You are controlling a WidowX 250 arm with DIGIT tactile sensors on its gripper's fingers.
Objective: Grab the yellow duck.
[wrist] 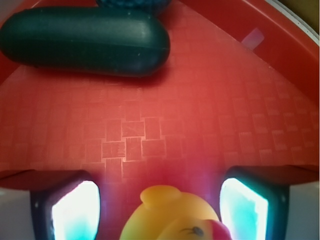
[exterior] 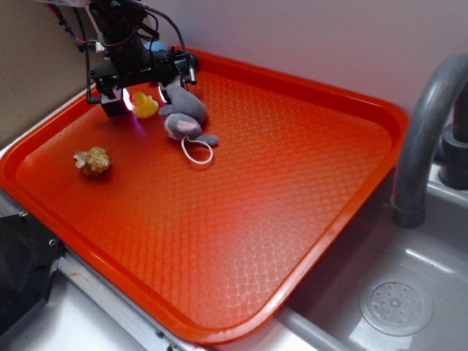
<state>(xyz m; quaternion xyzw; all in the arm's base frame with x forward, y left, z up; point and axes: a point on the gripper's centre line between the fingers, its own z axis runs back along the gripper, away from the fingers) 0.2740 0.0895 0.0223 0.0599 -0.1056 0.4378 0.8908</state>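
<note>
- The end effector (exterior: 137,99) stands spread apart, its two glowing pads (wrist: 76,210) flanking the yellow duck (wrist: 172,215) without clasping it.
- The duck sits on the orange tray (exterior: 292,183), just beside a grey plush mouse (exterior: 184,113).
- A tan lumpy shell (exterior: 93,161) lies apart.

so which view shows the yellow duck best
The exterior view: the whole yellow duck shows there, sitting on the orange tray beside the grey plush toy with the gripper around it. The wrist view shows only part of it, cut off at the bottom edge between the lit fingers.
</note>
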